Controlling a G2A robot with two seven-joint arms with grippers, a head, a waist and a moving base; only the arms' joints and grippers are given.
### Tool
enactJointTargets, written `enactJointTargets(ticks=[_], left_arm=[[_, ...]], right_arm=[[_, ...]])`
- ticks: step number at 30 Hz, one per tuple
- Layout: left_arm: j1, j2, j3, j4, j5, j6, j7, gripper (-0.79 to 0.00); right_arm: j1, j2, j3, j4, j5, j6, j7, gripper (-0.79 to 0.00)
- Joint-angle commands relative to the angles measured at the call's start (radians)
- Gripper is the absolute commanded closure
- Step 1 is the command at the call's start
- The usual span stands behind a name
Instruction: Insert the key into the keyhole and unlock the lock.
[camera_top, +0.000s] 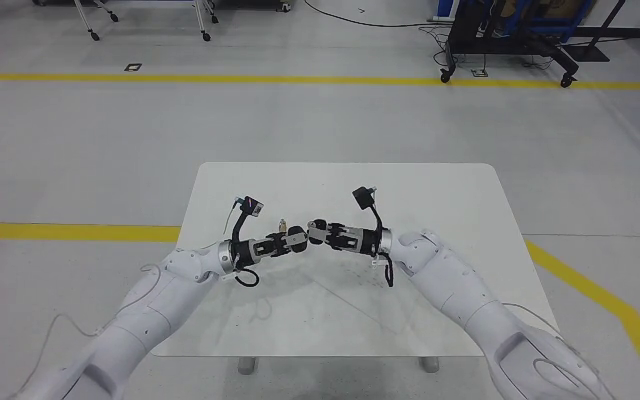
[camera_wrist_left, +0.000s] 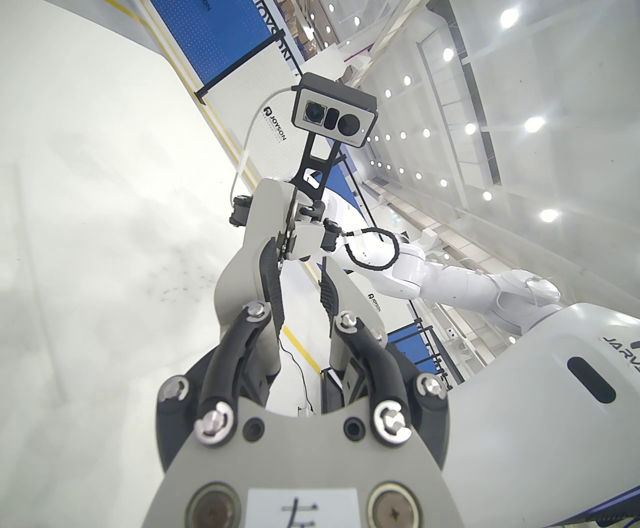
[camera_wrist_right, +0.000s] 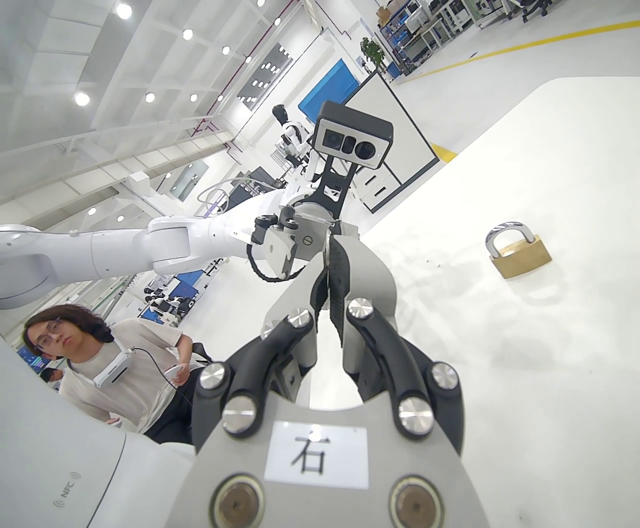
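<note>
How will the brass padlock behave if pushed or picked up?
The padlock looks like solid brass with a steel shackle, so it is probably rigid and heavy for its size. It stands upright on the smooth white table, so a push could tip it over. The polished shackle may be slippery to pinch.

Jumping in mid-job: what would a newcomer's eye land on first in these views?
Left gripper and right gripper meet nearly tip to tip above the middle of the white table, the left's jaws apart, the right's closed. A brass padlock with a silver shackle stands upright on the table beside them, in neither gripper.
</note>
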Motion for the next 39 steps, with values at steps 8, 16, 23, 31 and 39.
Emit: enactJointTargets(ticks=[8,16,23,31,39], left_arm=[[-0.011,-0.009,0.015,0.020,0.009,-0.003,0.003,0.000],[-0.020,-0.017,0.022,0.042,0.019,-0.005,0.005,0.000],[-0.027,-0.027,0.026,0.063,0.037,-0.012,0.012,0.000],[-0.033,-0.034,0.015,0.093,0.045,-0.024,0.025,0.000],[-0.032,-0.037,0.002,0.102,0.052,-0.030,0.030,0.000]], right_arm=[[-0.003,-0.006,0.009,0.006,0.000,0.000,0.015,0.000],[-0.006,-0.011,0.018,0.008,0.001,0.000,0.025,0.000],[-0.011,-0.013,0.027,0.008,0.000,0.000,0.033,0.000],[-0.015,-0.014,0.040,0.009,0.001,0.000,0.043,0.000],[-0.017,-0.015,0.050,0.009,0.008,0.000,0.061,0.000]])
